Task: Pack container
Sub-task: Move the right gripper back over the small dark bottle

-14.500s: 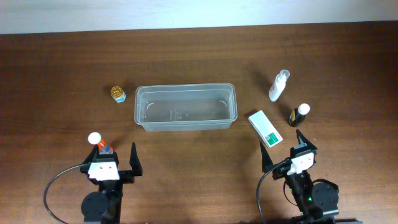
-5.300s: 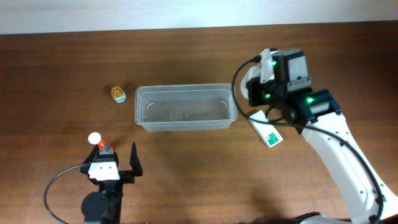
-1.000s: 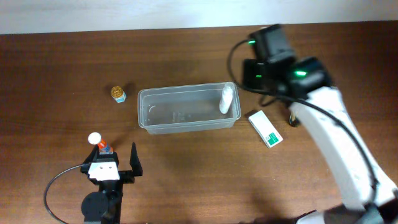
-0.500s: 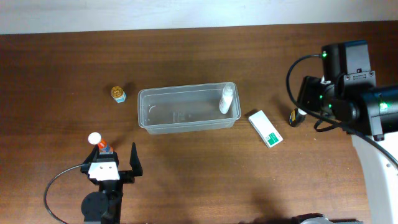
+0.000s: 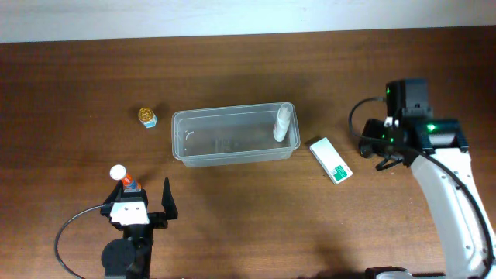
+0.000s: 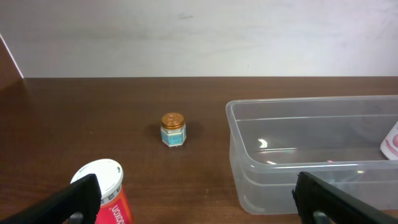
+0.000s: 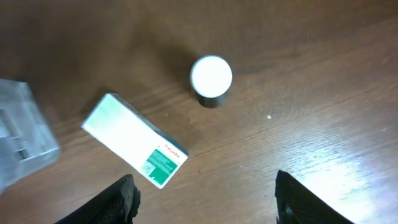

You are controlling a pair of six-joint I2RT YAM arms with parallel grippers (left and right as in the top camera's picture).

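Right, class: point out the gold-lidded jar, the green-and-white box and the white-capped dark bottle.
gold-lidded jar (image 6: 173,129): left wrist view, its middle.
green-and-white box (image 7: 134,140): right wrist view, top face.
white-capped dark bottle (image 7: 211,76): right wrist view, white cap.

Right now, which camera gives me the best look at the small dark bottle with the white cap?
Right wrist: the bottle stands upright in the clear, ahead of the open right tool and beside the white box. Overhead, the right arm covers that spot. Left wrist doesn't show it.

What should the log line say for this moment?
container: holds white spray bottle | right jaws: open, empty, above white-capped dark bottle | white-green box: outside container | left jaws: open, empty
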